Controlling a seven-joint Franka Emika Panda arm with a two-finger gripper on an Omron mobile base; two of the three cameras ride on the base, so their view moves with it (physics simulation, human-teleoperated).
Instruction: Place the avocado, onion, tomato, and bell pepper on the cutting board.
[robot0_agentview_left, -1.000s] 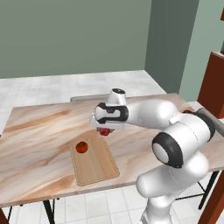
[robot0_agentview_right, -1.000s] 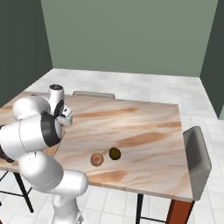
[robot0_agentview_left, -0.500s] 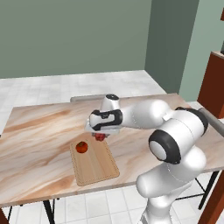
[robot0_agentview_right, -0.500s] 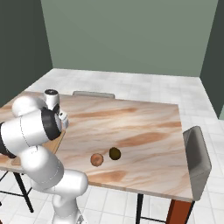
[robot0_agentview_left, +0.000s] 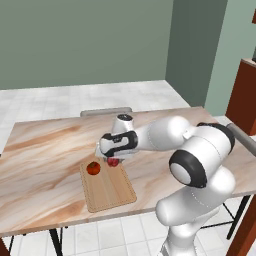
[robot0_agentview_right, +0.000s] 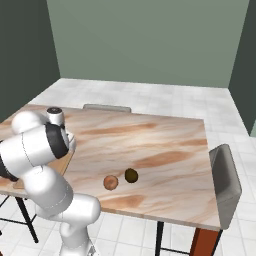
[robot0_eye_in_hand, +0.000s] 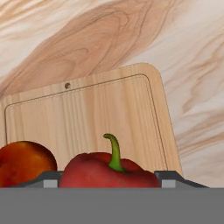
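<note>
Desk (robot0_agentview_left: 45, 150): marble-patterned top, carries all items.
Cutting board (robot0_eye_in_hand: 83, 113): flat under the tool.
Tool (robot0_agentview_left: 113, 159): poised over the board's far end, pinching the bell pepper (robot0_eye_in_hand: 109, 170) between its tips; stem up.
Tomato (robot0_eye_in_hand: 24, 162): on the board, just beside the pepper.
Onion (robot0_agentview_right: 111, 182) and avocado (robot0_agentview_right: 131, 175): close together, well away from the tool, off the board.
Step in hand, as judged: setting the pepper down. Next: lower, release clear of the tomato, then go for the onion or avocado.
</note>
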